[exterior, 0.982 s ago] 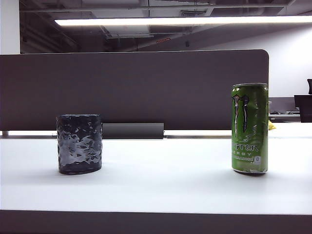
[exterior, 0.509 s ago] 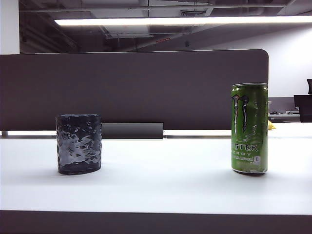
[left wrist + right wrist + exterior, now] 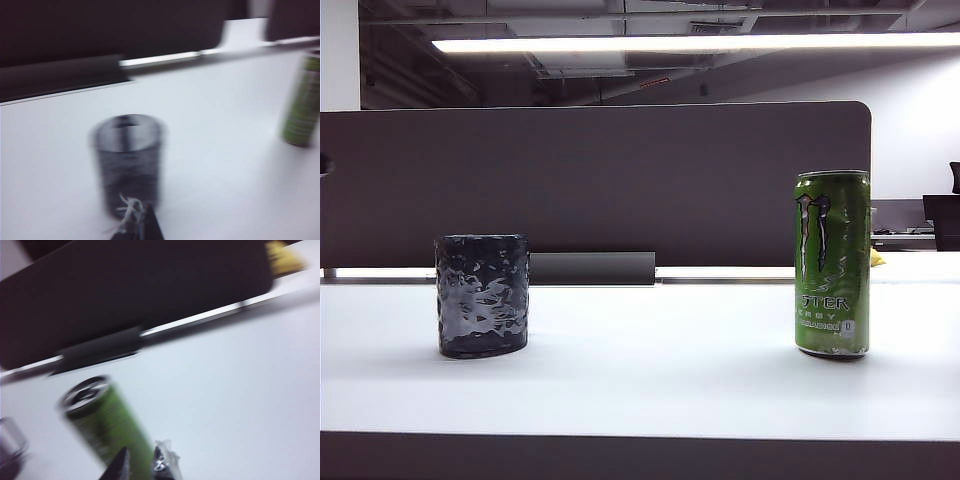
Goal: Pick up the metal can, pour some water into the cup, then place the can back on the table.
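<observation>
Standing upright and well apart on the white table, the cup sits left and the metal can right, the left gripper near the cup looking pinched together, the right gripper slightly parted before the can, grasping nothing.

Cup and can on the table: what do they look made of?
Short dark smoky tumbler: glass or clear plastic, I can't tell which; the translucent, rippled wall throws glossy highlights. Tall green drink can: thin metal, likely aluminium, with a silver rim, printed glossy coat and claw logo. Both stand upright on the matte white tabletop, apart.
</observation>
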Robot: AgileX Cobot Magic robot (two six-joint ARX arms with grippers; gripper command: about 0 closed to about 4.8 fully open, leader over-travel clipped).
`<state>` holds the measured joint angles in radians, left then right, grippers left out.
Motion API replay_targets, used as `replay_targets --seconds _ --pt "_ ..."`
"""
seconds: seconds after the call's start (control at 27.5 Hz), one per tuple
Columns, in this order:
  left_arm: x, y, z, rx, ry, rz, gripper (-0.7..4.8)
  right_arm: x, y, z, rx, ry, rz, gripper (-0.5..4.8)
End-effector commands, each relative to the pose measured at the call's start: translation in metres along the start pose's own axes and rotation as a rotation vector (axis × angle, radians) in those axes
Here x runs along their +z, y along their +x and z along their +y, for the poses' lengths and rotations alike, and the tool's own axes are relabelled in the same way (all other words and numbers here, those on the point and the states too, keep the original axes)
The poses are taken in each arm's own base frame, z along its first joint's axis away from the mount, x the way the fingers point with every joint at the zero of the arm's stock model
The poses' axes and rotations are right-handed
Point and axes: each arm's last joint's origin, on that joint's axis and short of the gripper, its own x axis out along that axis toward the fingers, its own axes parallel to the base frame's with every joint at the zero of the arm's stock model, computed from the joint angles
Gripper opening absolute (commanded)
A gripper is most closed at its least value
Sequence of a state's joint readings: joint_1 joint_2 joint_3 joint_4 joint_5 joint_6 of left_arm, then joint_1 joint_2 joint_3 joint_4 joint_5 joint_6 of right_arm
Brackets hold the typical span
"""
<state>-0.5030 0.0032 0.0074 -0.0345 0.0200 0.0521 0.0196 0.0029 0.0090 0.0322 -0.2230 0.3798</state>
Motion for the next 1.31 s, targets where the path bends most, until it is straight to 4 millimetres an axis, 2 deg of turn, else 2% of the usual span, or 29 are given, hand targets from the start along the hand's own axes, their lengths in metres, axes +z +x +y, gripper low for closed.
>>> replay_targets --seconds 0.04,0.25,0.44,0.51,0.55,0.62,0.73,0.87,1.09,1.31 --pt "0.002 0.000 -0.007 -0.077 0.002 -0.018 -0.05 0.000 0.000 0.004 0.128 0.008 0.035 0.66" --pt "0.002 -0.001 -0.016 -0.170 0.004 -0.023 -0.05 0.001 -0.001 0.008 0.225 0.002 0.055 0.62" --pt "0.002 -0.001 -0.017 -0.178 0.004 -0.023 -0.05 0.014 -0.004 0.014 0.240 -0.011 0.021 0.69" --pt "0.002 -0.001 -0.017 -0.179 0.004 -0.023 -0.05 0.023 -0.006 0.018 0.249 -0.020 -0.002 1.63" --pt "0.002 -0.001 -0.017 -0.179 0.004 -0.023 -0.05 0.028 -0.007 0.020 0.251 -0.025 -0.017 2.44" --pt "0.002 -0.001 -0.017 -0.179 0.004 -0.023 -0.05 0.035 -0.009 0.023 0.260 -0.034 -0.039 3.60" --pt "0.002 -0.001 -0.017 -0.179 0.004 -0.023 -0.05 0.044 -0.012 0.027 0.272 -0.044 -0.067 4.58" --pt "0.002 -0.001 -0.017 -0.179 0.004 -0.023 -0.05 0.053 -0.015 0.031 0.263 -0.053 -0.105 4.79" --pt "0.002 -0.001 -0.017 -0.179 0.004 -0.023 -0.05 0.072 -0.020 0.039 0.240 -0.079 -0.181 4.79" --pt "0.002 -0.001 -0.017 -0.178 0.004 -0.023 -0.05 0.098 -0.008 0.046 0.238 -0.106 -0.181 4.79"
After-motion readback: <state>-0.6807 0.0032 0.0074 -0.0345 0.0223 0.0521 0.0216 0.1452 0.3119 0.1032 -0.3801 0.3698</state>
